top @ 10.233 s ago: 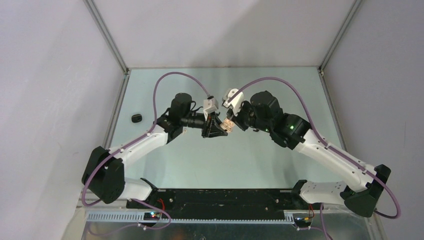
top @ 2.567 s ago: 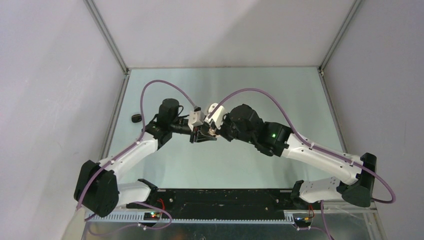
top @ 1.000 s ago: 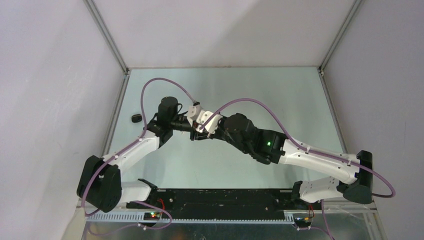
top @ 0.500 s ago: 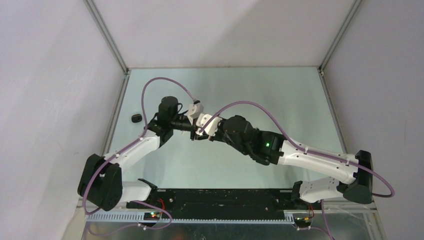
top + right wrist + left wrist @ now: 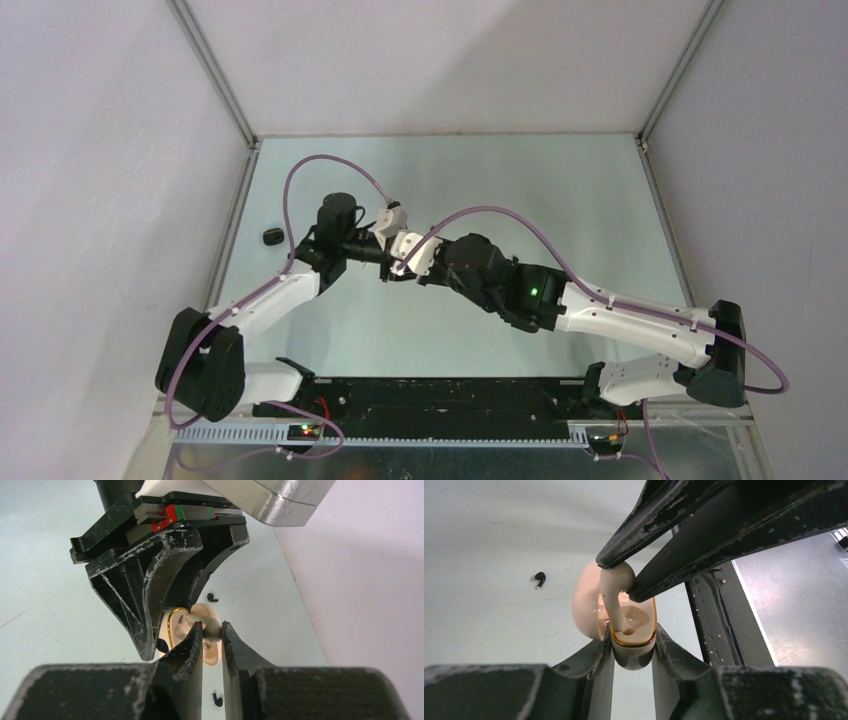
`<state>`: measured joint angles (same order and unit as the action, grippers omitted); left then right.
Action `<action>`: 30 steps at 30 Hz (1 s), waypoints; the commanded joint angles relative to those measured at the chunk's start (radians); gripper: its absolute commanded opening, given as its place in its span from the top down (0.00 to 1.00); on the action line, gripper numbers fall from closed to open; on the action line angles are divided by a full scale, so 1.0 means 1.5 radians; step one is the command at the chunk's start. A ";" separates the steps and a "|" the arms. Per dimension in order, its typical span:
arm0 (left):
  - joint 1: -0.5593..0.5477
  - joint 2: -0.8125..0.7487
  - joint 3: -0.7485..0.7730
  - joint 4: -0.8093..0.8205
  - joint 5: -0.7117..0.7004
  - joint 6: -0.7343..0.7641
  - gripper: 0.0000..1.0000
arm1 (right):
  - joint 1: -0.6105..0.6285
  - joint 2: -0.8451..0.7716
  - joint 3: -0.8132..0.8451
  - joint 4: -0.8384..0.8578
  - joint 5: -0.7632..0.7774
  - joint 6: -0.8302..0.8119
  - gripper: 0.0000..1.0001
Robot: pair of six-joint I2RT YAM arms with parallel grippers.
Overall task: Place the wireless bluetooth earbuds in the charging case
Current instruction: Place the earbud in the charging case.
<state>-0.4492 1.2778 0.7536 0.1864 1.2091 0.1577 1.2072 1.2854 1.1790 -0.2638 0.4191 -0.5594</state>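
Note:
My left gripper (image 5: pixel 633 632) is shut on the base of an open cream charging case (image 5: pixel 636 647) with a gold rim, its lid (image 5: pixel 584 607) swung to the left. My right gripper (image 5: pixel 212 626) is shut on a cream earbud (image 5: pixel 209 622). The earbud's stem (image 5: pixel 614 607) reaches down into the left well of the case. In the top view the two grippers (image 5: pixel 393 268) meet left of the table's middle, and they hide the case. A black earbud (image 5: pixel 540 579) lies loose on the table; the right wrist view shows two black earbuds (image 5: pixel 213 598) (image 5: pixel 216 698).
A small black object (image 5: pixel 272 236) lies near the table's left edge. Metal frame posts (image 5: pixel 215 75) and grey walls enclose the table. A black rail (image 5: pixel 440 395) runs along the near edge between the arm bases.
Since the earliest frame both grippers have moved left together from the table's middle. Over the last second the right wrist has edged slightly left toward the left gripper. Both grips are unchanged.

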 commanded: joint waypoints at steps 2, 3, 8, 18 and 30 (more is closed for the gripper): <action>0.003 0.004 0.025 -0.001 0.017 0.000 1.00 | 0.010 -0.009 0.001 0.014 0.004 -0.009 0.98; 0.002 0.005 0.026 -0.002 0.017 0.000 1.00 | 0.012 -0.011 0.001 0.014 0.002 -0.009 0.98; 0.003 0.006 0.029 -0.006 0.017 0.001 1.00 | 0.015 -0.009 0.001 0.010 0.002 -0.011 0.98; 0.005 0.004 0.026 -0.006 0.031 0.005 1.00 | 0.016 -0.008 -0.016 0.031 0.017 -0.027 0.98; 0.005 0.019 0.037 0.008 0.024 -0.032 1.00 | 0.027 0.005 -0.017 0.034 0.021 -0.022 0.98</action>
<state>-0.4465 1.2926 0.7582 0.1623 1.2201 0.1513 1.2331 1.2861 1.1538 -0.2546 0.4305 -0.5888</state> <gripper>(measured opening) 0.320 0.185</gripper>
